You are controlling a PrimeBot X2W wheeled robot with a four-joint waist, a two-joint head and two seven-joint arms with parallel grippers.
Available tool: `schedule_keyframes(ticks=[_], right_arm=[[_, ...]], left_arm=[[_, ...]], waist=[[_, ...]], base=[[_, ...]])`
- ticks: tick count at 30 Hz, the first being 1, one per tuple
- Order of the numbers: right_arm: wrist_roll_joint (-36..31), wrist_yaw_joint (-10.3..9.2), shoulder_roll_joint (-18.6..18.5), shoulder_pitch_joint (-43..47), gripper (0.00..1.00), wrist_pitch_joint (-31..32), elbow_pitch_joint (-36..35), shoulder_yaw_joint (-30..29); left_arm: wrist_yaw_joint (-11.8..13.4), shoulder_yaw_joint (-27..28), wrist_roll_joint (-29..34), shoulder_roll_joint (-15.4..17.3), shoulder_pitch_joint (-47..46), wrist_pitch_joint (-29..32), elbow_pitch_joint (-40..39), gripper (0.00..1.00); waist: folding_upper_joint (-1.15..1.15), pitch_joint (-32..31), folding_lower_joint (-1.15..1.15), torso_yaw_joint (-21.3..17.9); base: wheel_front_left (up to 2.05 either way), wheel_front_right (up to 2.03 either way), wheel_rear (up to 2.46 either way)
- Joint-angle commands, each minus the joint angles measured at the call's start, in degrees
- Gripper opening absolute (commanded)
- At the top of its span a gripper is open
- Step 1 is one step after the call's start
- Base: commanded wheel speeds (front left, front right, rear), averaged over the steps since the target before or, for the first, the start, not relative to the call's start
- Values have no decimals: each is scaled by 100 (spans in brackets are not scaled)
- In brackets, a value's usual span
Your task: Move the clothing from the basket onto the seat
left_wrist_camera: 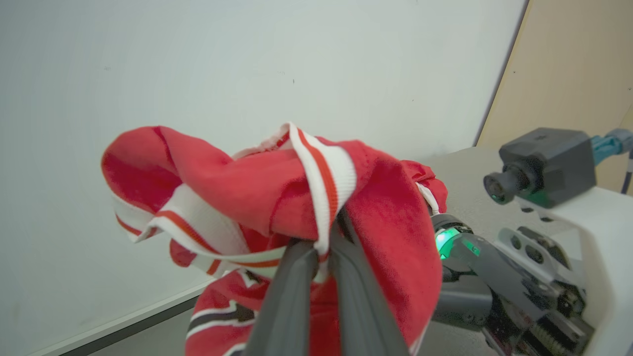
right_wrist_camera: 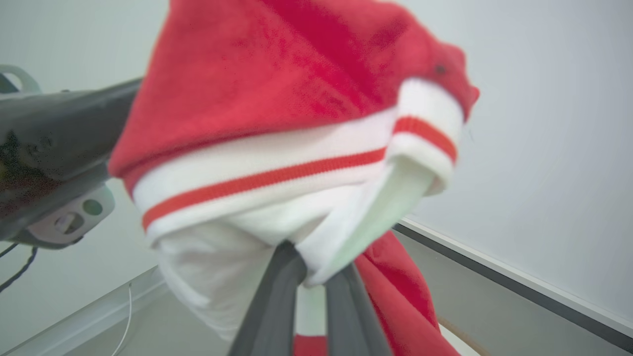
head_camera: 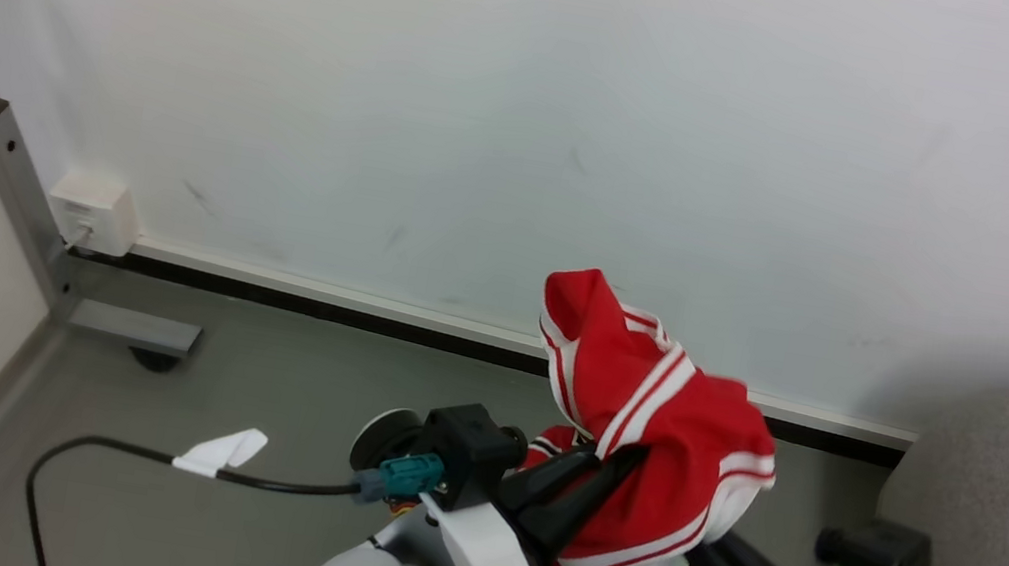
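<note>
The clothing [head_camera: 658, 429], a red garment with white panels and red-and-white striped trim, hangs bunched in the air between both grippers. In the left wrist view my left gripper [left_wrist_camera: 321, 249] is shut on a striped fold of the clothing [left_wrist_camera: 277, 193]. In the right wrist view my right gripper [right_wrist_camera: 314, 269] pinches a white panel of the clothing [right_wrist_camera: 277, 123]. The head view shows the left gripper's dark fingers [head_camera: 578, 492] running under the fabric. The grey seat [head_camera: 1006, 504] lies at the right. The basket is mostly out of view.
A pale wall with a white and black baseboard [head_camera: 359, 306] stands just ahead. A wall socket box [head_camera: 95, 213] and a metal foot with a caster [head_camera: 137, 334] sit at the left. A black cable with a white tag [head_camera: 219, 453] crosses the grey floor.
</note>
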Motion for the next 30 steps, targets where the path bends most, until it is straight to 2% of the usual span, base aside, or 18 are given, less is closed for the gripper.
schedule_keyframes(ticks=[1,2,8,16,22,30], right_arm=[[-101,-13,-6,70,0,-49,-59,-175],[-156,-13,10,138,0,-43,-90,-302],[-497,-13,24,384,0,-45,-319,-1020],[-912,-13,-151,649,0,-43,-453,-1963],[-1095,-13,-320,893,0,-42,-587,-2512],[-1265,-13,-314,1371,0,-43,-803,-3214]], left_arm=[[30,8,-70,48,86,-34,20,46],[48,22,-70,48,83,-40,33,100],[137,87,-78,89,87,-113,15,100],[272,179,-43,186,133,-234,-191,100],[270,122,21,230,174,-337,-220,100],[297,28,128,290,201,-389,-144,100]], waist=[[0,22,0,-74],[0,31,0,-115],[0,14,0,-503],[0,98,0,-1283],[0,168,0,-1945],[0,239,0,-2742]], base=[[0,0,0],[0,0,0],[0,0,0],[0,0,0],[0,0,0],[0,0,0]])
